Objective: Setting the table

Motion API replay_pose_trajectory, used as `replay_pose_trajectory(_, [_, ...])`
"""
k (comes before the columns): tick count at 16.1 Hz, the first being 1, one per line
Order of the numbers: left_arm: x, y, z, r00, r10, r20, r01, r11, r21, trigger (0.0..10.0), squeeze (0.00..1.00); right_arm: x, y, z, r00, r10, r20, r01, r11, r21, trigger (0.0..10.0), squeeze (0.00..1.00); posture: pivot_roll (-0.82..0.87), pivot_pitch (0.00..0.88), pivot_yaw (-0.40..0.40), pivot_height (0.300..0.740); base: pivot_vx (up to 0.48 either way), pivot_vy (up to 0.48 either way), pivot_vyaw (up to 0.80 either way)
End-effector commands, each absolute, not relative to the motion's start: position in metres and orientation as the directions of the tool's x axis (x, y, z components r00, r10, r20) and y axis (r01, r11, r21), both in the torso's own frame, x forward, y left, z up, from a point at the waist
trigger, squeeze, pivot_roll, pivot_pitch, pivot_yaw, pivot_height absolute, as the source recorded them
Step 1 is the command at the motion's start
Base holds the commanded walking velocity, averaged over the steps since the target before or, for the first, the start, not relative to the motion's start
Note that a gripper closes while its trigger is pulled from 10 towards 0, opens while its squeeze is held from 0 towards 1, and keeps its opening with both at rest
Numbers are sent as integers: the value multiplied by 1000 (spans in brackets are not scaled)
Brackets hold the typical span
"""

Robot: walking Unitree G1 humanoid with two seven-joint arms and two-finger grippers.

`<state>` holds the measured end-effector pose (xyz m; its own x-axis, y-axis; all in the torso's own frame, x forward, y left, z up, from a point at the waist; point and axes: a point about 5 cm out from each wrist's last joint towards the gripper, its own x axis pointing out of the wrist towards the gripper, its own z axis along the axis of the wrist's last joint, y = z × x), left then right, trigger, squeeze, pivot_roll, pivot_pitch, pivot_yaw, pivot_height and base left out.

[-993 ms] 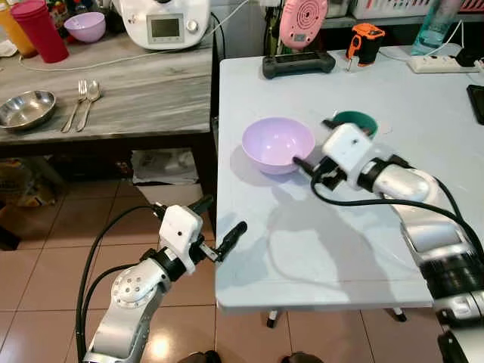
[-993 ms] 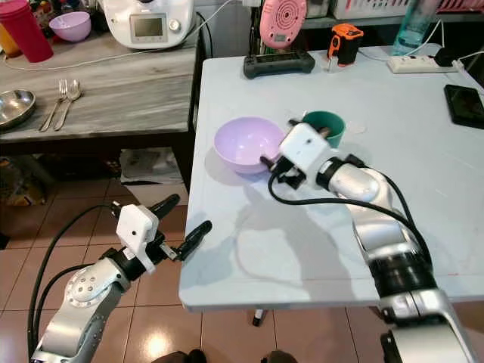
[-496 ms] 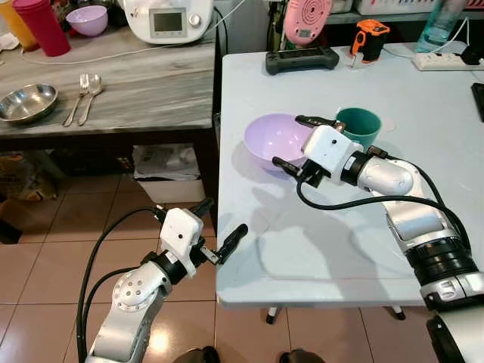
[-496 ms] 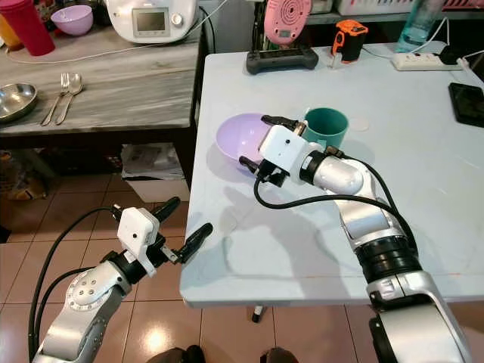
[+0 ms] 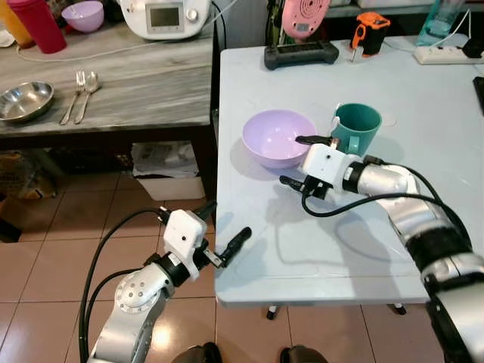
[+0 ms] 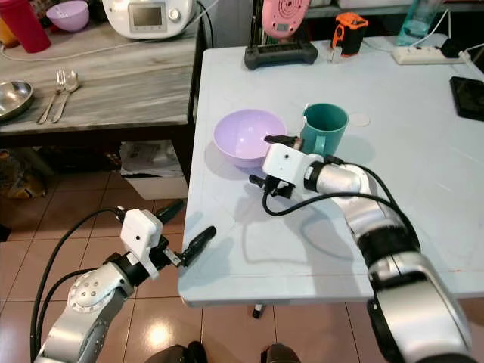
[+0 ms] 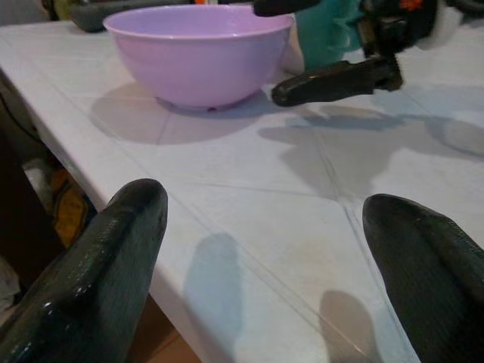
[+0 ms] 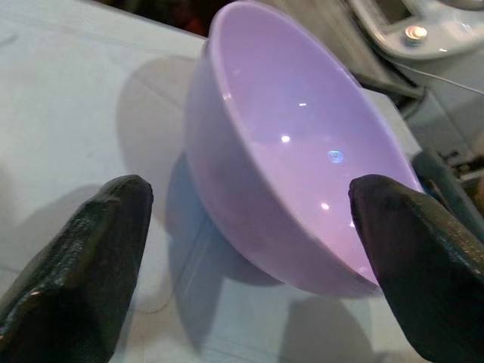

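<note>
The right tool (image 5: pixel 296 160) has come down beside the lavender bowl (image 5: pixel 277 138), fingers wide; the bowl sits on the tabletop (image 5: pixel 333 242) beside the teal mug (image 5: pixel 358 128). The left tool (image 5: pixel 224 228) hangs wide, idle.

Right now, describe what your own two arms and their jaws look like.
Both arms are silver metal with rounded joints. Each wrist carries a white boxy housing, and black cables loop from it back along the arm. The left gripper and right gripper each end in two long, matte black fingers.
</note>
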<state>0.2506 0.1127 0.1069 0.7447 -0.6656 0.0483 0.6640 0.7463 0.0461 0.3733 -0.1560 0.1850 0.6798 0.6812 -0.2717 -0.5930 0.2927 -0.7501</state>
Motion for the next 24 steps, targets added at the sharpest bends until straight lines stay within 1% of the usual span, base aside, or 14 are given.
replay_pose_trajectory(1, [247,115,107,739,-673,39,671,740,48,10000,0,374,-152,186,660,689,-300,-585,219,-781,0,0,-209,197,70,740,0,0,0])
replay_pose_trajectory(2, [247,115,107,742,-670,36,668,742,48,10000,0,374,-148,185,642,696,-322,-582,168,-795,0,0,-205,194,68,740,0,0,0])
replay_pose_trajectory(6, [246,114,106,747,-664,33,663,748,44,10000,0,375,-139,183,609,708,-357,-565,72,-822,0,0,-194,184,64,740,0,0,0])
replay_pose_trajectory(8, [246,114,107,748,-663,31,662,748,43,10000,0,377,-136,187,612,709,-350,-530,39,-847,0,0,-192,178,66,740,0,0,0])
replay_pose_trajectory(10, [247,114,106,752,-658,25,657,752,46,10000,0,380,-136,191,639,692,-337,-473,8,-881,0,0,-186,172,65,740,0,0,0])
replay_pose_trajectory(11, [248,115,106,755,-655,20,654,755,46,10000,0,382,-138,192,658,678,-328,-447,1,-895,0,0,-183,167,67,740,0,0,0])
replay_pose_trajectory(14, [249,116,103,762,-647,3,646,762,42,10000,0,383,-147,190,688,645,-333,-430,-7,-903,0,0,-174,161,69,740,0,0,0])
replay_pose_trajectory(18, [249,116,98,762,-647,-26,648,761,32,10000,0,384,-164,188,735,598,-318,-423,38,-906,0,0,-174,158,77,740,0,0,0])
replay_pose_trajectory(24, [249,115,96,760,-648,-51,649,760,36,10000,0,385,-167,191,748,594,-296,-395,41,-918,0,0,-178,158,81,740,0,0,0])
